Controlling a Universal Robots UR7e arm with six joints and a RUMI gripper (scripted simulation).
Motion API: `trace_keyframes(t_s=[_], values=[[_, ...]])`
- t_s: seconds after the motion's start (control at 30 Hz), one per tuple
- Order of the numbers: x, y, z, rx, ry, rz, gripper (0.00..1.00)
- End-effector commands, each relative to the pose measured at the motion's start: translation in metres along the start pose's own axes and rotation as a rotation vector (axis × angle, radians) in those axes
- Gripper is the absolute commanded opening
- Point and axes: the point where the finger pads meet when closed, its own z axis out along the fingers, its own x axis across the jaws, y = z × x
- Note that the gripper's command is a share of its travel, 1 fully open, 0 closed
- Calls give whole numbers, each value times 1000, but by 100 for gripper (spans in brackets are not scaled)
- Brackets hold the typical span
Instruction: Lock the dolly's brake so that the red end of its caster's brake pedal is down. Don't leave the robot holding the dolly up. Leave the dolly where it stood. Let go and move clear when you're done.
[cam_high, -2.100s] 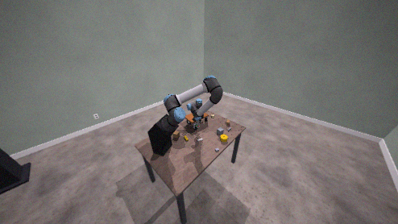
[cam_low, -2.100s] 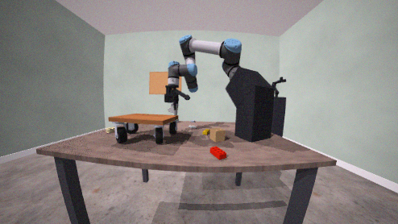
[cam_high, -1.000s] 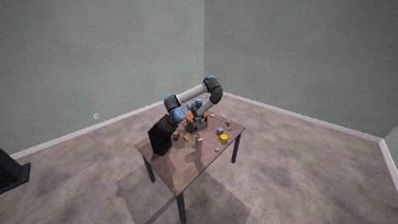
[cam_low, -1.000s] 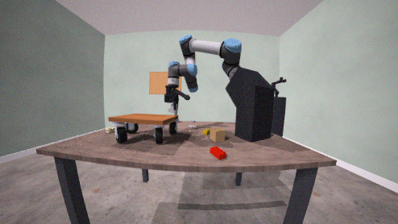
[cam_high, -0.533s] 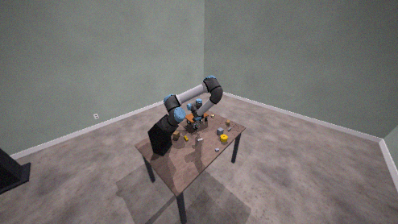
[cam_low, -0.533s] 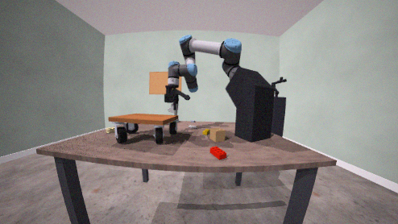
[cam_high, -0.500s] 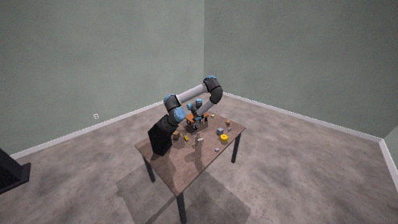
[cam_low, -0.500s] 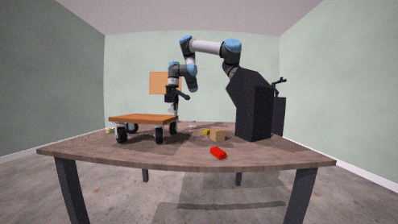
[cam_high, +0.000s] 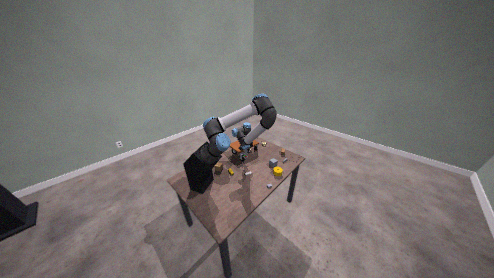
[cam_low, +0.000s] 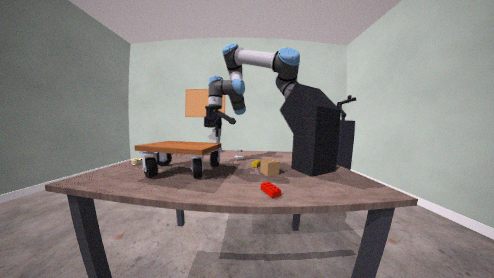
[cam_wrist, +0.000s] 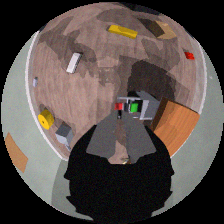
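The dolly (cam_low: 177, 148) has an orange deck and black casters and stands with its wheels on the table; it also shows in the top view (cam_high: 243, 146). In the wrist view its deck corner (cam_wrist: 176, 125) is at the right, and the caster's brake pedal lies just past my fingertips, red end (cam_wrist: 119, 106) to the left, green end (cam_wrist: 134, 106) to the right. My gripper (cam_wrist: 118, 110) is shut with nothing between its fingers. It hangs just above the dolly's far right corner in the exterior view (cam_low: 215, 134). I cannot tell whether the fingers touch the pedal.
Small objects lie on the table: a red brick (cam_low: 270, 189), a tan cube (cam_low: 269, 166), a yellow block (cam_wrist: 123, 31), a yellow cylinder (cam_wrist: 45, 119), a grey cube (cam_wrist: 64, 134), a white bar (cam_wrist: 73, 63). The arm's black base box (cam_low: 314, 131) stands at the right.
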Motion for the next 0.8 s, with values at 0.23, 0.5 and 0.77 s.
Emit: trace_keyframes(t_s=[0.23, 0.5, 0.77], values=[[-1, 1, 3, 0, 0, 2, 0], [-1, 2, 7, -1, 0, 3, 0], [-1, 1, 9, 0, 0, 2, 0]])
